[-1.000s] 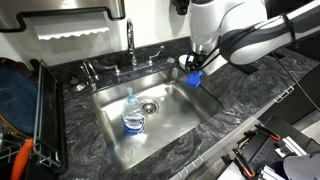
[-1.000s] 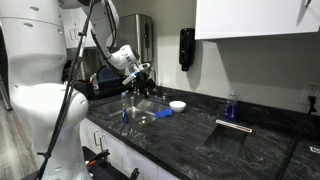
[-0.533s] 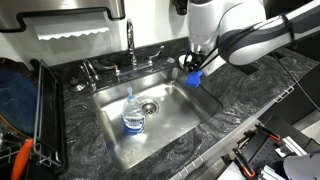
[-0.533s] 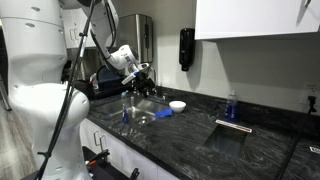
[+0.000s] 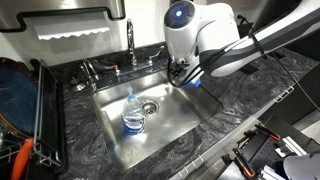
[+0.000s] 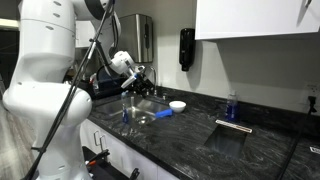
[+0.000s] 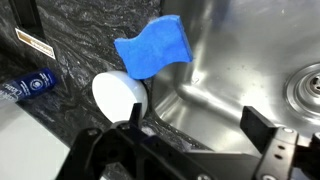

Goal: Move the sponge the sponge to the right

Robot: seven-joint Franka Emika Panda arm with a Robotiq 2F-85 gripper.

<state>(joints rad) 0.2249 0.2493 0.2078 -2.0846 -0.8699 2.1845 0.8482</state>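
Observation:
The sponge (image 7: 152, 50) is a bright blue, chunky block lying on the sink's corner rim, next to a white round dish (image 7: 120, 92). It also shows in both exterior views (image 5: 196, 82) (image 6: 163, 113), partly hidden by the arm in one. My gripper (image 7: 198, 115) is open and empty. It hangs over the steel sink basin, just short of the sponge, and touches nothing. It also shows in both exterior views (image 5: 180, 74) (image 6: 140, 82).
A clear plastic bottle with a blue label (image 5: 132, 115) stands in the sink (image 5: 170, 125) near the drain (image 7: 305, 85). A faucet (image 5: 130, 45) rises behind the sink. A small dark-blue bottle (image 7: 30, 85) is on the dark marbled counter. A dish rack (image 5: 20, 110) stands at one side.
The arm has swung from above the sponge towards the sink, so the gripper now hangs over the basin's edge. The sponge and bottles have not moved.

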